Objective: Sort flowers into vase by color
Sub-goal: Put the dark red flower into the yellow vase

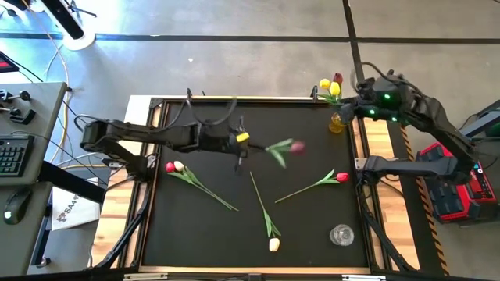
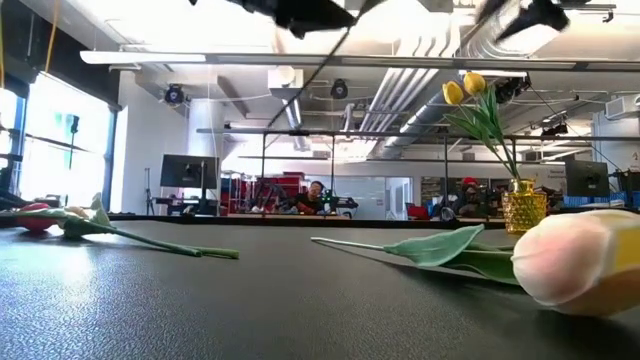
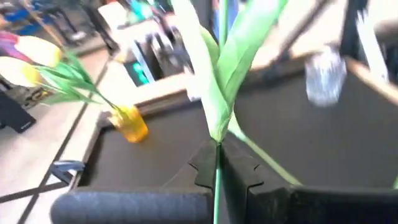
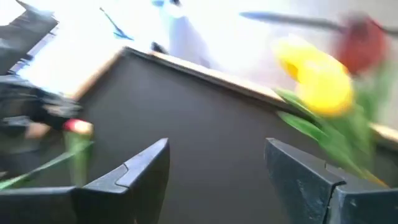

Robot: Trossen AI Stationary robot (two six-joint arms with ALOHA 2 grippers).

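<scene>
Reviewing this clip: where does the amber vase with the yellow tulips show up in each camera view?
High view: amber vase at the mat's far right corner, beside the right gripper.
Low view: right of centre, at the mat's far edge.
Left wrist view: left side, past the stem held by the left gripper, vase at.
Right wrist view: vase not discernible; only its yellow and maroon tulips show.
Shared landmark: the yellow tulips.

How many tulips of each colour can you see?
Red artificial tulips lying on the black table: 2
Cream artificial tulips lying there: 2
Yellow artificial tulips in the amber glass vase: 2
Maroon artificial tulip in that vase: 1
Blurred pinkish tulip held by the left tool: 1
Total: 8
</scene>
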